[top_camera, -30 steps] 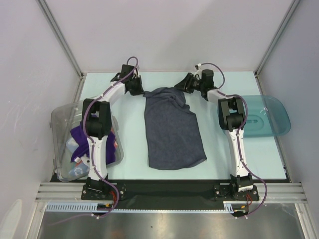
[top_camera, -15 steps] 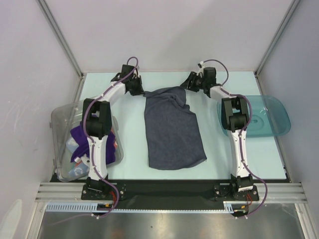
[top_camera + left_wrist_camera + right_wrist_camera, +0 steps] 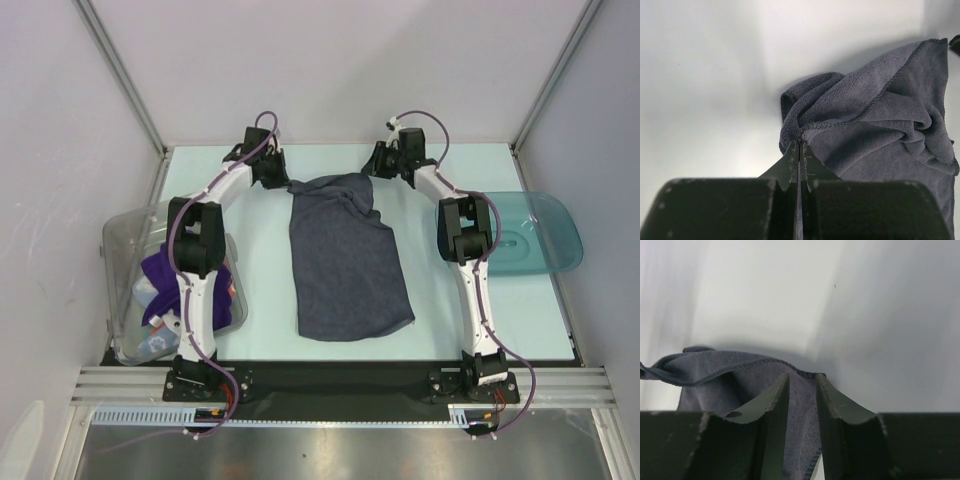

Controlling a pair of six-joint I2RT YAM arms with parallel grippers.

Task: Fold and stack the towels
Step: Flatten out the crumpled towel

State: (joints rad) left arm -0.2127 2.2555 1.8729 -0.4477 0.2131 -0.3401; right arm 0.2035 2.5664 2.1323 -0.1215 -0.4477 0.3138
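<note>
Navy-grey towel is pinched at 1 corner by left pincer; right pincer narrowly parted, at another corner.

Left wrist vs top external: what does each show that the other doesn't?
Only left wrist: the left tool shut on the hemmed corner of the dark grey towel, with the cloth bunched into folds just beyond it.
Only top external: the towel's full length toward the arm bases, the right tool at its other far corner, the clear bin holding more towels on the left, and the teal tray on the right.
Both: the grey towel on the pale table, with the left tool at its far left corner.
</note>
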